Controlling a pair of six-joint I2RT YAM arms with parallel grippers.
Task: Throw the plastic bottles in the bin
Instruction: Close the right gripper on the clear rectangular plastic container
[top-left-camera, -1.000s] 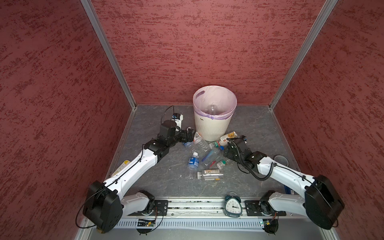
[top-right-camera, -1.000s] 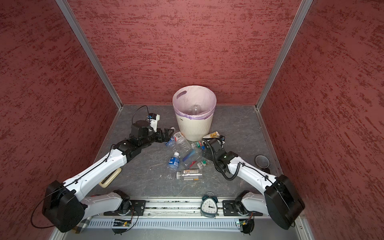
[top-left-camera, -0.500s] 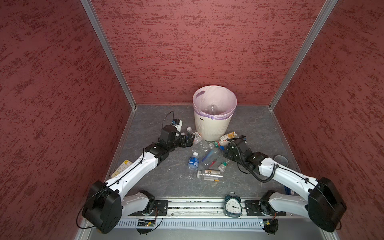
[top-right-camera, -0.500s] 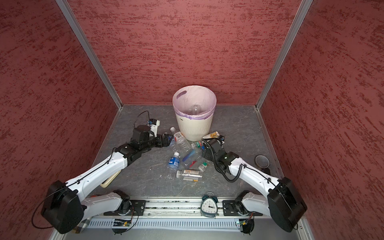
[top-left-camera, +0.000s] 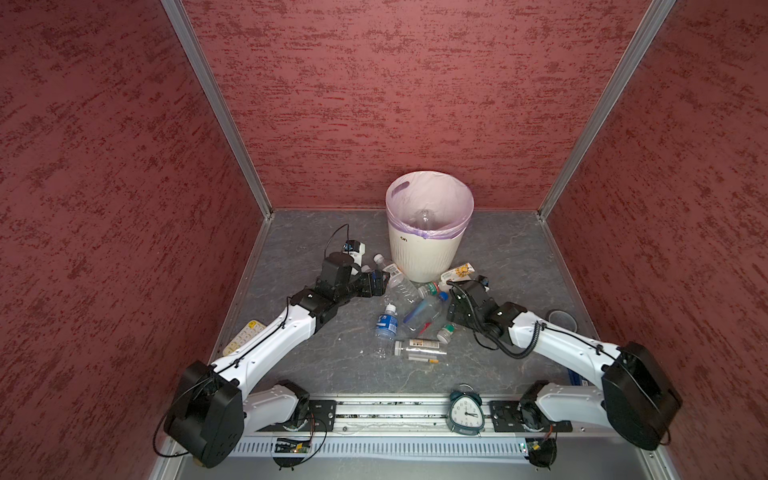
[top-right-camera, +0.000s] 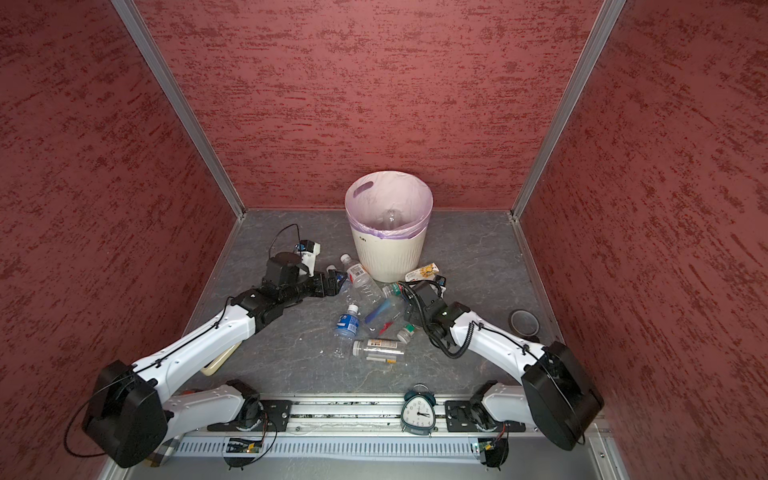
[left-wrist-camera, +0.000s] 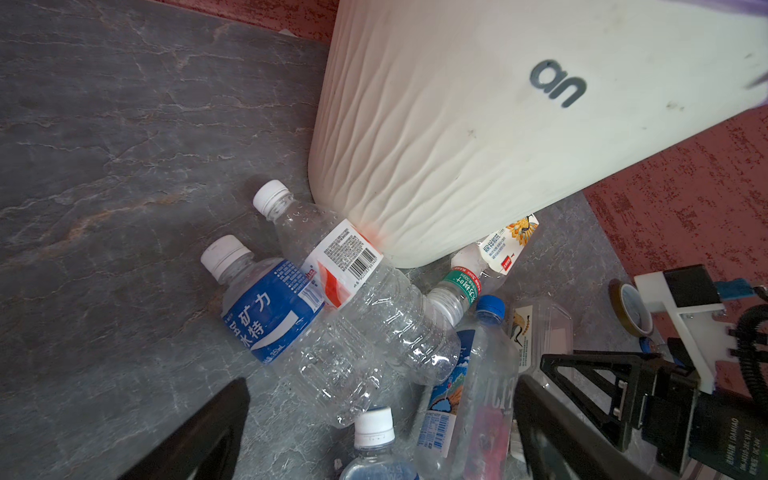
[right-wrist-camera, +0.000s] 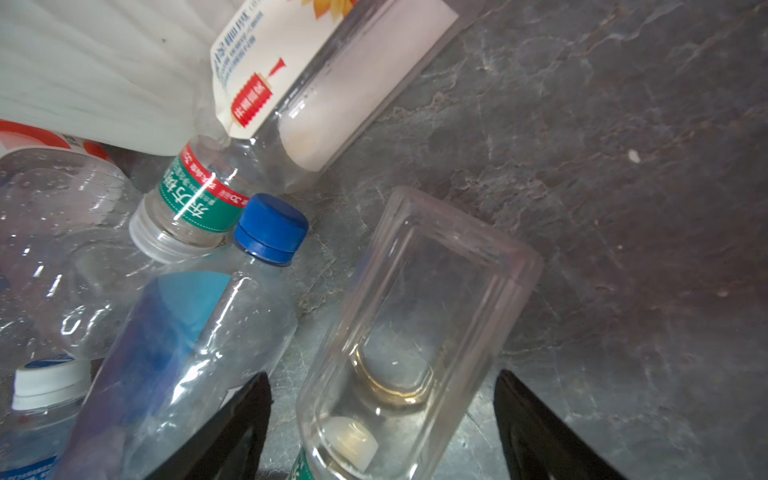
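A: The left claw (left-wrist-camera: 380, 380) is spread wide and empty; it hovers above the red-white labelled bottle (left-wrist-camera: 353, 291), which leans on the foot of the bin (top-left-camera: 424, 253).
B: And rightward?
A: The right claw (right-wrist-camera: 382, 376) has been narrowing around the square clear bottle (right-wrist-camera: 415, 311) on the tabletop (right-wrist-camera: 623, 208); its jaws straddle it, not yet touching; a pinch looks near; a lone bottle (top-left-camera: 424, 217) lies binned, the rest outside.

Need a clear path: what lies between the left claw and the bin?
Left wrist view: a blue-label bottle and a red-white-label bottle, nearer the bin.
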